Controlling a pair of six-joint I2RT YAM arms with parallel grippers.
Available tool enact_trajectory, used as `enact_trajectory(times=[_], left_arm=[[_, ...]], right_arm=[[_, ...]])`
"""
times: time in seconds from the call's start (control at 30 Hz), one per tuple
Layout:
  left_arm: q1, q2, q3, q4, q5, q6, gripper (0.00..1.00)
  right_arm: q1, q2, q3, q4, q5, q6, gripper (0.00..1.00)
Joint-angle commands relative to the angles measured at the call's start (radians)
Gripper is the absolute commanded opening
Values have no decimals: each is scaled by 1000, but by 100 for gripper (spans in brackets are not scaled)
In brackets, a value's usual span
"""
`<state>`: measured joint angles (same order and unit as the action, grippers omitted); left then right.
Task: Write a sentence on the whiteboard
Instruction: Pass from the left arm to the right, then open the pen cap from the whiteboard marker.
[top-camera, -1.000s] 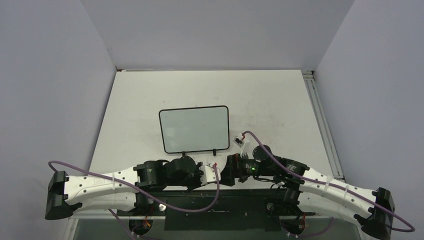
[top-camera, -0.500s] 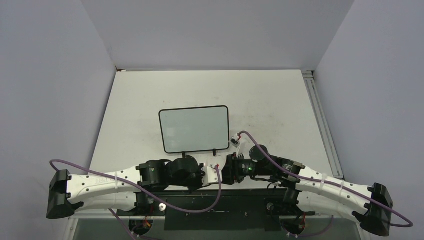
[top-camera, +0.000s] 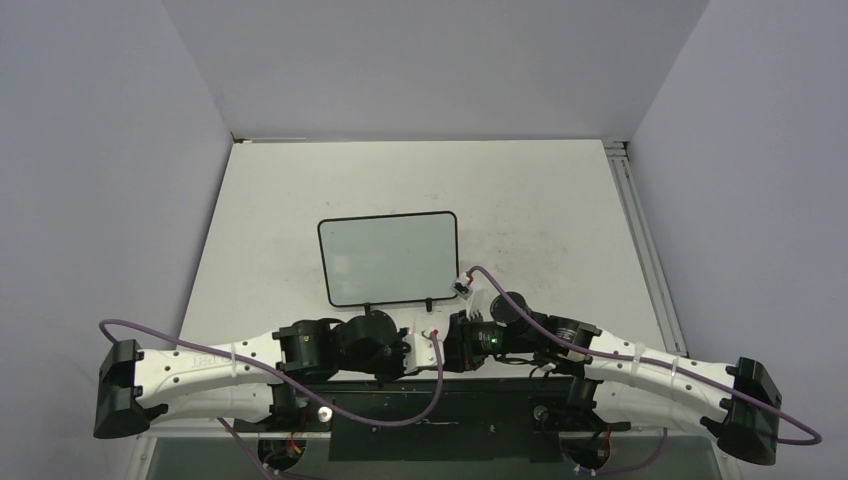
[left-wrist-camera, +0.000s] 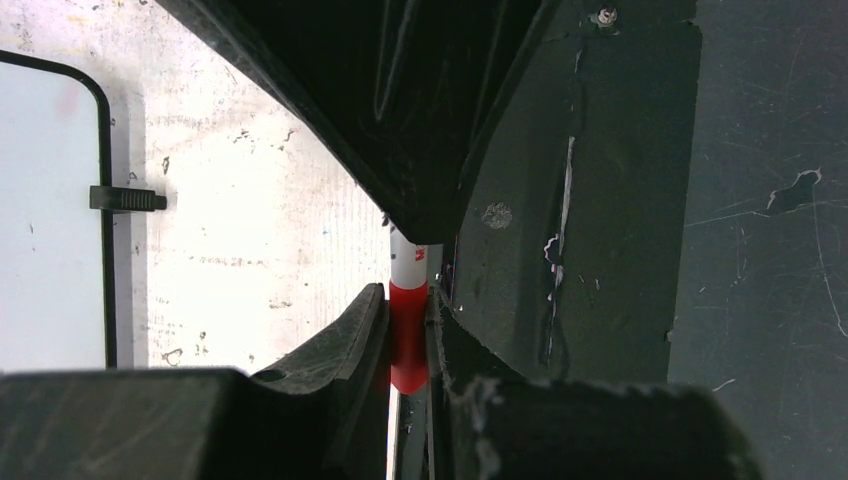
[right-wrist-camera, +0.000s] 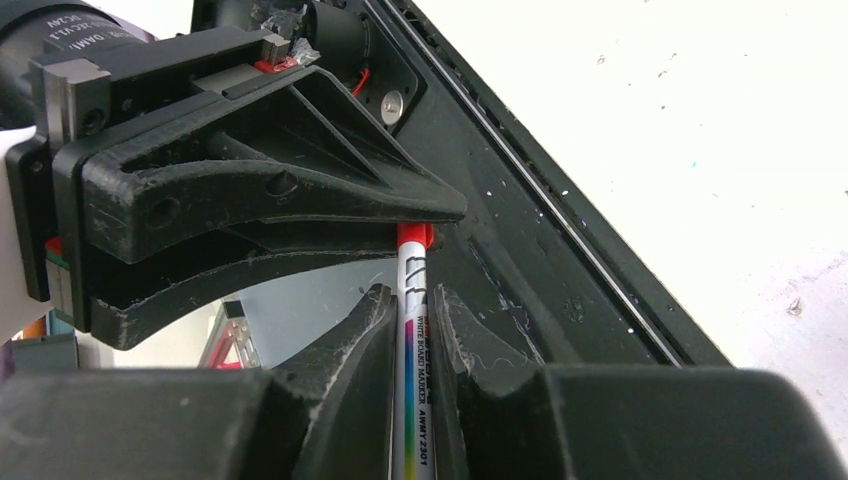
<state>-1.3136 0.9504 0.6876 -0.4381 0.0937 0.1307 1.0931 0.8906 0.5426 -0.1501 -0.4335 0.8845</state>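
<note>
From overhead, the whiteboard (top-camera: 388, 258) lies flat near the middle of the tabletop (top-camera: 540, 210), its face plain and pale inside the thin black frame, with two small feet (top-camera: 368, 304) along its 6 o'clock edge. At 6 o'clock from the board, close to the near edge, the left arm (top-camera: 230, 365) and right arm (top-camera: 640, 365) fold inward until their tips meet nose to nose. From up here that spot is just a dark knot of parts, and I can't make out what sits between them.

The wrist cameras settle it. On the left one, the left pincer (left-wrist-camera: 408, 340) is clamped narrow on the red end (left-wrist-camera: 408, 350) of a marker (left-wrist-camera: 416, 258), whose white barrel runs off toward 12 o'clock. A corner of the board and one foot show at 9 o'clock. On the right one, the right pincer (right-wrist-camera: 412, 320) is closed snugly on the same marker's white barrel, which has a rainbow stripe and printed lettering. The red tip disappears at 12 o'clock into the other pincer's black body
</note>
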Motion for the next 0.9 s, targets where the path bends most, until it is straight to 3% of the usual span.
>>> enact_trajectory(times=[0.0,0.2,0.87], left_arm=[[10,-13,49,47,-7,-4,0],[11,-23,34,26,-56,20,0],[16,-77,-6,27,-176,36,0]], right_arm=[[13,8,21,60,-20,-12,8],[13,-24,35,24,-3,-31,5],[-12,-56,312,-376,71,-228,5]])
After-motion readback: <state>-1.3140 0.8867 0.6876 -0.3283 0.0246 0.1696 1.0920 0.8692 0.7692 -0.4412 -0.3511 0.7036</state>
